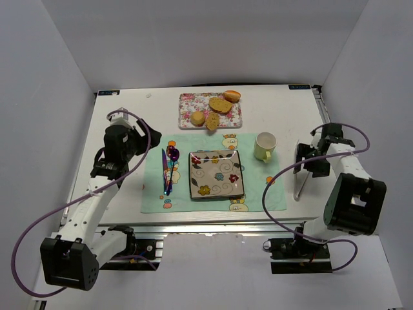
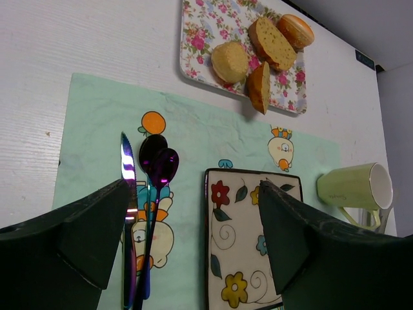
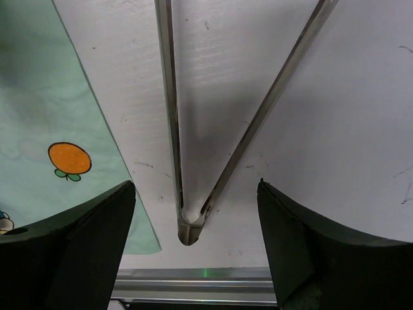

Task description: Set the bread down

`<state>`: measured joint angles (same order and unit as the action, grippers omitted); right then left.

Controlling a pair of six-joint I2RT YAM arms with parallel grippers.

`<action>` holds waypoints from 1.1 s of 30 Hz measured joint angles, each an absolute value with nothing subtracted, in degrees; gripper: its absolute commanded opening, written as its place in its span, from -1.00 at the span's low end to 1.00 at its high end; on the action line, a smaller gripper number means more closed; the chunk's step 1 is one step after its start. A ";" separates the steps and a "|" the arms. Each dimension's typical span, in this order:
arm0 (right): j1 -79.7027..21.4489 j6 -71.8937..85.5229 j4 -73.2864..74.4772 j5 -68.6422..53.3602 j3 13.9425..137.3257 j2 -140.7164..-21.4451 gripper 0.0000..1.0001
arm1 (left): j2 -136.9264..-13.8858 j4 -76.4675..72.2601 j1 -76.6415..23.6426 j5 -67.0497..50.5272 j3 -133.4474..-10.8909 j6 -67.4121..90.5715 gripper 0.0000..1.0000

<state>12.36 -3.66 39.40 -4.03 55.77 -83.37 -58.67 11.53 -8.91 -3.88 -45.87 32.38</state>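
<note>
The bread (image 1: 212, 121) is a small golden-brown oval slice at the front edge of the floral tray (image 1: 191, 102), leaning over its rim. It also shows in the left wrist view (image 2: 260, 86). The square flowered plate (image 1: 216, 174) lies bare on the green placemat (image 1: 258, 187), nearer than the tray. My left gripper (image 1: 139, 139) is open and empty, left of the placemat; in its wrist view (image 2: 193, 248) it hovers over the cutlery and the plate's left edge (image 2: 210, 245). My right gripper (image 1: 310, 158) is open and empty over metal tongs (image 3: 173, 129).
On the tray also lie a round pale bun (image 2: 230, 61), a larger flat slice (image 2: 271, 42) and a brown bun (image 2: 297, 30). A purple knife (image 2: 128, 206) and spoon (image 2: 159, 166) lie left of the plate. A green cup (image 1: 264, 146) stands to its right. Tongs (image 1: 300, 173) lie at the right.
</note>
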 measured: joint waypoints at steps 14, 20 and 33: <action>12.53 -1.48 36.64 -2.39 54.61 -94.06 0.59 | -59.51 11.49 -8.91 -3.44 -45.15 32.45 0.81; 12.51 -0.91 34.35 -0.54 54.89 -94.59 0.44 | -61.52 11.55 -8.91 -3.33 -45.15 32.56 0.82; 11.49 -2.15 27.77 2.98 54.33 -95.04 -0.57 | -61.58 11.07 -8.91 -2.76 -45.15 33.08 0.82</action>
